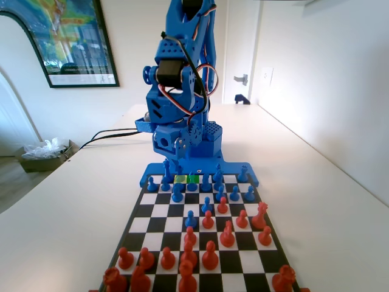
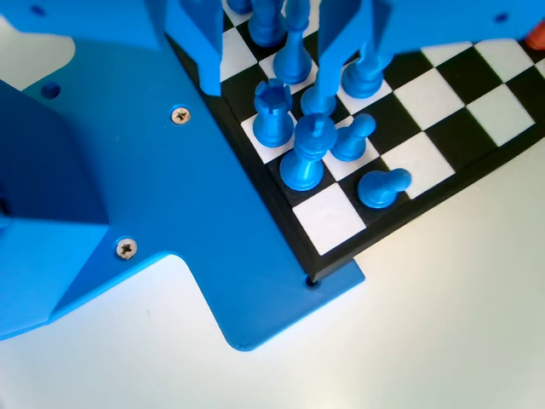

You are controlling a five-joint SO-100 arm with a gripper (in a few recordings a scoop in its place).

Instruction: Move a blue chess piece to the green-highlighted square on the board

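At board's (image 1: 159, 210) far end, green square (image 1: 192, 178) empty, 12 o'clock of centre. Gripper (image 2: 289, 38) low over back-row blue pieces (image 2: 305, 158), jaws apart, nothing held. Pick and placement remain.

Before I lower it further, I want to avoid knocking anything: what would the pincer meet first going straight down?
Probably the tall blue piece rising between the jaws of the pincer, amid blue pieces at the corner of the board. Depth is unclear, so a neighbouring piece could be struck too.

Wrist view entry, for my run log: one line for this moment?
gripper: low over back-row blue pieces | jaws: state unclear | green-highlighted square: empty | board: piece not moved
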